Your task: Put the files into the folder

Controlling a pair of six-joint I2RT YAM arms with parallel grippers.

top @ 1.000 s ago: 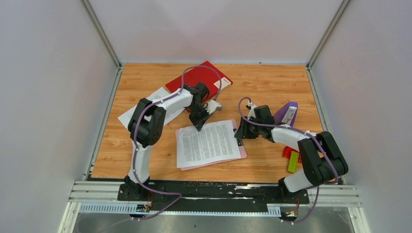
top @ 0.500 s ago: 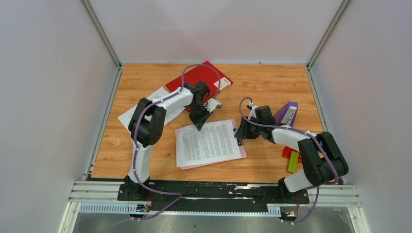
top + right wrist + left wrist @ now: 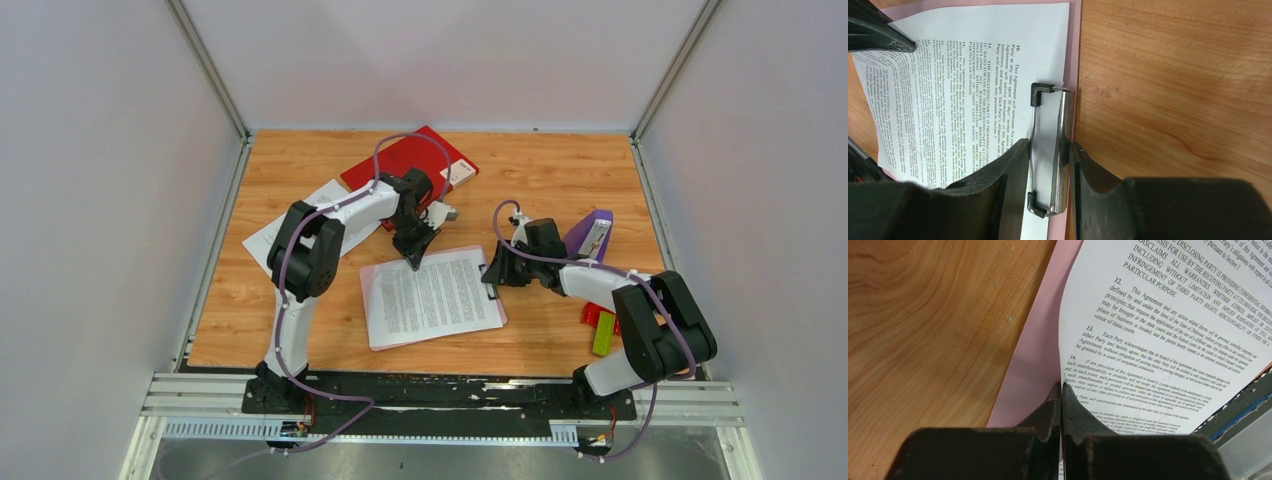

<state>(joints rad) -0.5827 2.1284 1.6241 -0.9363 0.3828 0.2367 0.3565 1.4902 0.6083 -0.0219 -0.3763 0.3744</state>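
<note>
A printed file [image 3: 432, 297] lies on a pink clipboard [image 3: 1028, 365] in the middle of the table. My left gripper [image 3: 412, 260] is shut on the sheet's far edge, and that edge [image 3: 1073, 340] curls up off the board. My right gripper [image 3: 1049, 145] is shut on the clipboard's metal clip [image 3: 1048, 115] at the sheet's right end. The red folder [image 3: 400, 160] lies closed at the back, partly behind the left arm. Another white sheet [image 3: 300, 228] lies to the left under that arm.
A purple object [image 3: 590, 235] lies right of the right gripper. A red piece and a green piece [image 3: 603, 330] sit near the right arm's elbow. White walls close in the table.
The left gripper has shifted slightly to the right with the sheet's edge. The clipboard's near edge still shows pink. The right gripper has stayed on the clip.
</note>
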